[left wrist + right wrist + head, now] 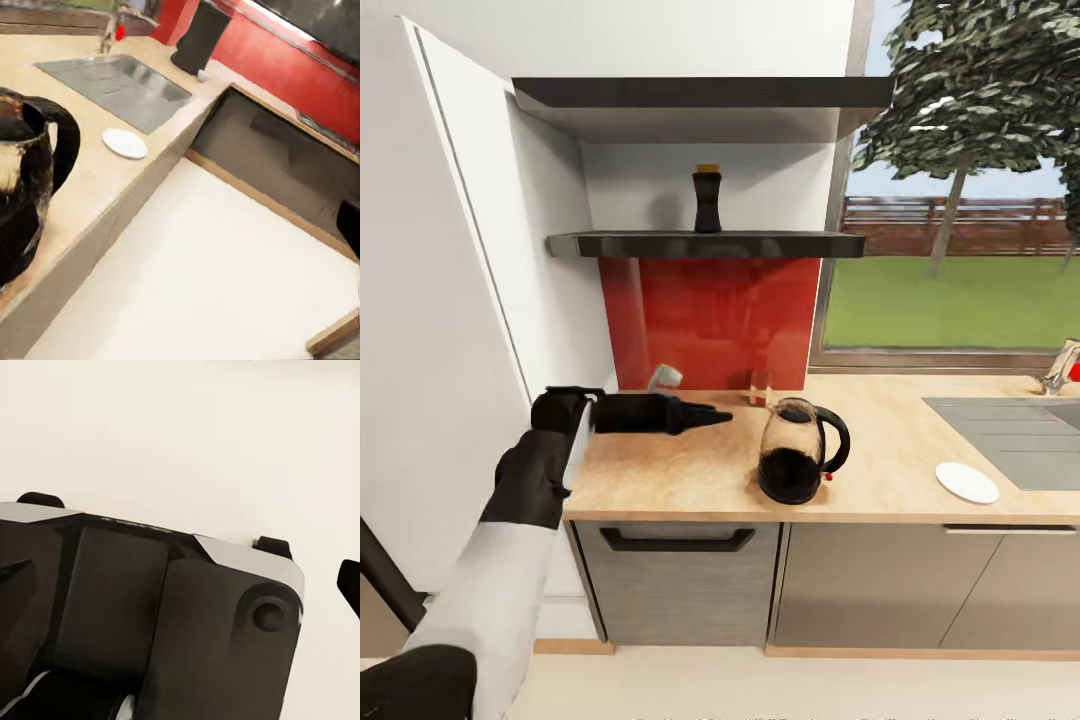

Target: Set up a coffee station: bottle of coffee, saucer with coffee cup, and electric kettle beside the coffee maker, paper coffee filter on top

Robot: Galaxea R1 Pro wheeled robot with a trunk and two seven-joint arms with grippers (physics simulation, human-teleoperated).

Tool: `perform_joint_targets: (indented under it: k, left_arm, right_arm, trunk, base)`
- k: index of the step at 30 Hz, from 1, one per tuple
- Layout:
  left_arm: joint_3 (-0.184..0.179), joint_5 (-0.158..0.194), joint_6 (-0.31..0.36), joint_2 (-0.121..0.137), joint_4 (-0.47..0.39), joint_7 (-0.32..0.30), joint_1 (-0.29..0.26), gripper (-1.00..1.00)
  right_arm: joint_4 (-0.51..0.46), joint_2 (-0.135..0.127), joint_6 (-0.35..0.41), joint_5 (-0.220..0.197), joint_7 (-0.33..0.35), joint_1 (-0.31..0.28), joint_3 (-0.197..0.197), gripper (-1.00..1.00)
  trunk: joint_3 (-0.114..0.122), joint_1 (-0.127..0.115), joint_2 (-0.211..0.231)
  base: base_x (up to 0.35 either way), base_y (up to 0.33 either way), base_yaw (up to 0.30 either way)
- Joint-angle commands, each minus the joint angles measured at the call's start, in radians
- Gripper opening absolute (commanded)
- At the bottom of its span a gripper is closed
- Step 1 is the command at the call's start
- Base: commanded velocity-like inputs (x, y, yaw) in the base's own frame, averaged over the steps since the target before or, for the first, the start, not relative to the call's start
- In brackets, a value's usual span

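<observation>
Reaching out over the kitchen countertop [690, 470], my left arm lies level above its left end, and my left gripper [712, 417] points toward the electric kettle [798, 452]. Its fingers [705, 417] are spread open with nothing between them. The tip stops short of the kettle, not touching it.

The kettle stands upright near the counter's front edge, its loop handle turned toward the sink [1010, 435]. The saucer [967, 482] lies flat on the wood just in front of the sink's near corner, well apart from the kettle. Through my left wrist camera I see the kettle [30, 187] close by, the saucer [125, 142] beyond it, and the coffee maker [199, 36] standing at the far end of the counter past the sink [120, 86].

The bottle of coffee [707, 198] stands on the kitchen shelf [705, 243], above the red backsplash [710, 320]. A small pale object [664, 378] sits behind my forearm against the wall; I cannot tell what it is.

My right wrist camera looks down at my own dark base [142, 615] over pale floor [195, 435], so I cannot tell how my right gripper is set.
</observation>
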Motion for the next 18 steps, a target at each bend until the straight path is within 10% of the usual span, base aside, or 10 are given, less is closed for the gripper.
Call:
perform_joint_targets:
  k: [1,7,14,16,17,18]
  left_arm:
    - [-0.007,-0.006,0.019,-0.033,0.075,0.004,-0.218,1.0]
    - [-0.002,-0.003,0.02,-0.082,0.457,0.166,-0.67,1.0]
    - [0.004,-0.003,0.014,-0.087,0.64,0.303,-0.945,1.0]
    - [0.006,-0.002,0.008,-0.092,0.659,0.414,-0.995,1.0]
    - [0.008,0.01,-0.027,-0.109,0.66,0.625,-1.027,1.0]
    - [0.008,0.016,-0.04,-0.111,0.659,0.661,-1.029,1.0]
  right_arm:
    - [-0.001,0.0,-0.006,0.003,0.001,-0.001,0.008,1.0]
    - [-0.001,0.001,-0.043,0.005,0.001,-0.001,0.009,1.0]
    - [0.0,0.005,-0.046,0.005,0.001,-0.001,0.009,1.0]
    - [0.0,0.007,-0.045,0.005,0.001,-0.001,0.009,1.0]
    - [0.001,0.007,-0.045,0.007,0.001,-0.001,0.008,1.0]
    - [0.001,0.007,-0.045,0.007,0.0,-0.001,0.008,1.0]
  trunk:
    - [-0.002,0.0,-0.003]
    - [-0.002,0.0,-0.003]
    - [-0.002,0.0,-0.003]
    - [-0.002,0.0,-0.003]
    - [-0.002,0.0,-0.003]
    - [-0.002,0.0,-0.003]
  base:
    - [0.0,0.0,0.0]
    - [0.0,0.0,0.0]
    - [0.0,0.0,0.0]
    - [0.0,0.0,0.0]
    - [0.0,0.0,0.0]
    - [0.0,0.0,0.0]
